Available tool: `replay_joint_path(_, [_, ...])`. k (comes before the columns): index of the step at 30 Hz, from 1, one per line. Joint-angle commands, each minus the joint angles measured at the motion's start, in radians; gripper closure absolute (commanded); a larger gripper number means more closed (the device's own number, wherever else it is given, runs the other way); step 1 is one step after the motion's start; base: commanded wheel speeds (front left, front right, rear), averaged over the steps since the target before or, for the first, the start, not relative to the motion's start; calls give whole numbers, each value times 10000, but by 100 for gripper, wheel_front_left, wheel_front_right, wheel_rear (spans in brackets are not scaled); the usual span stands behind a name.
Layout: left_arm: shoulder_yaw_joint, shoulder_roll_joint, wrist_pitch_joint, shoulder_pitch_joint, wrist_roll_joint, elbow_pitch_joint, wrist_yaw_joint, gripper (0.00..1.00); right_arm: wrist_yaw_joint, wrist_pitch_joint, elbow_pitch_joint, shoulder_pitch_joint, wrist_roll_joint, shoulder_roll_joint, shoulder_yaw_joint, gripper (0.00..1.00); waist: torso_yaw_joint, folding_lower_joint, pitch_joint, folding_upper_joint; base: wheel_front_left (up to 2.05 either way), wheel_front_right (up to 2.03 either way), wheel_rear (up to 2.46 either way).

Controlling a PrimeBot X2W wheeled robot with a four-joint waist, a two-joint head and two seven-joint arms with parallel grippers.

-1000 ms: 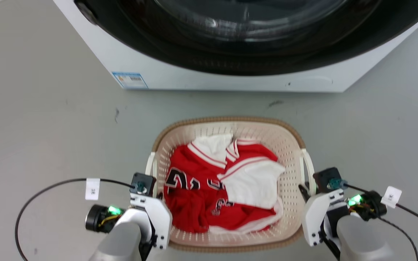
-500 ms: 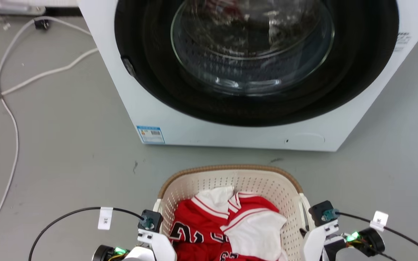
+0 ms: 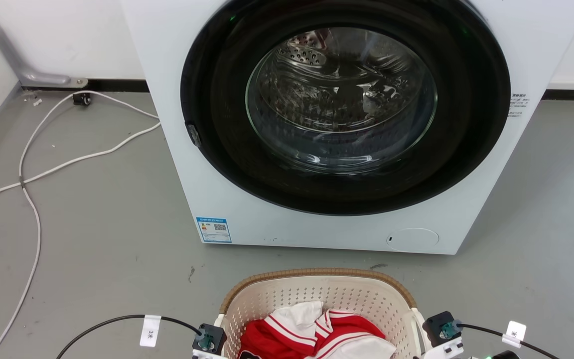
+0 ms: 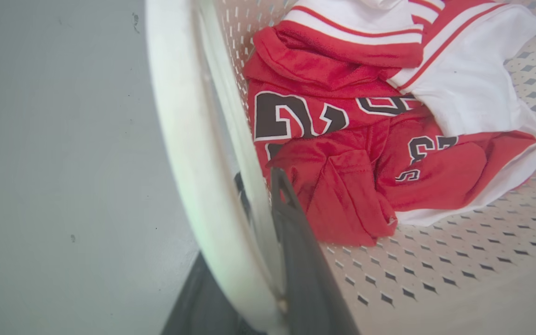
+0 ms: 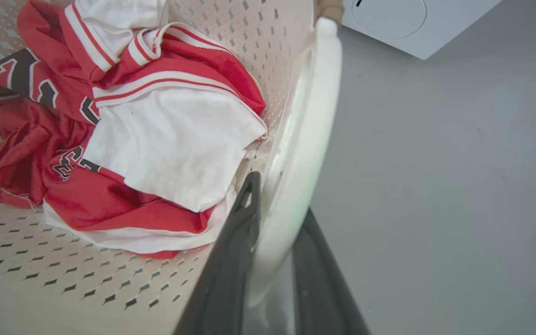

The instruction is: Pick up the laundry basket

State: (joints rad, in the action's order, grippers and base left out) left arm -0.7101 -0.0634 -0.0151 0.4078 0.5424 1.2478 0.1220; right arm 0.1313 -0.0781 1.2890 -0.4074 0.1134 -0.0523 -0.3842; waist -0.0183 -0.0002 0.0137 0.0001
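The left end effector (image 4: 258, 186) was seen clenched across one white side handle (image 4: 189, 139), a finger on either side. The right end effector (image 5: 279, 200) was clenched likewise on the other handle (image 5: 314, 116). The laundry basket (image 3: 317, 272) was found at 6 o'clock in the head view, with the washing machine (image 3: 207, 164) at 12. Its stiff perforated plastic and few jerseys (image 4: 342, 139) were judged light. The smooth handles were judged slippery, so a level two-handed hold was favoured.

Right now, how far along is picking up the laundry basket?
Done: left gripper and right gripper each have a white side handle of the cream-white perforated plastic laundry basket between their fingers. In hand: the hold. Left: raising it; whether it has left the grey floor is unclear.
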Motion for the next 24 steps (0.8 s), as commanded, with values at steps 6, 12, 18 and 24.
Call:
replay_joint_path(6, [-410, 16, 26, -121, 240, -77, 144, 100, -10, -35, -44, 139, 14, 22, -92, 100, -40, 2, 162, -1, 0, 0, 0])
replay_joint_path(12, [-700, 9, 110, -101, 536, -67, 144, 100, -10, -25, -38, 208, 74, 24, -147, 100, -56, 2, 172, -1, 0, 0, 0])
replay_joint_path(18, [-953, -11, 136, -38, 808, -42, 144, 100, -10, -22, -35, 203, 124, 26, -216, 100, -35, 2, 134, -1, 0, 0, 0])
replay_joint_path(24, [-1197, -48, 190, 36, 1019, 4, 144, 100, -10, 3, -35, 235, 186, 27, -254, 100, -22, 2, 129, -1, 0, 0, 0])
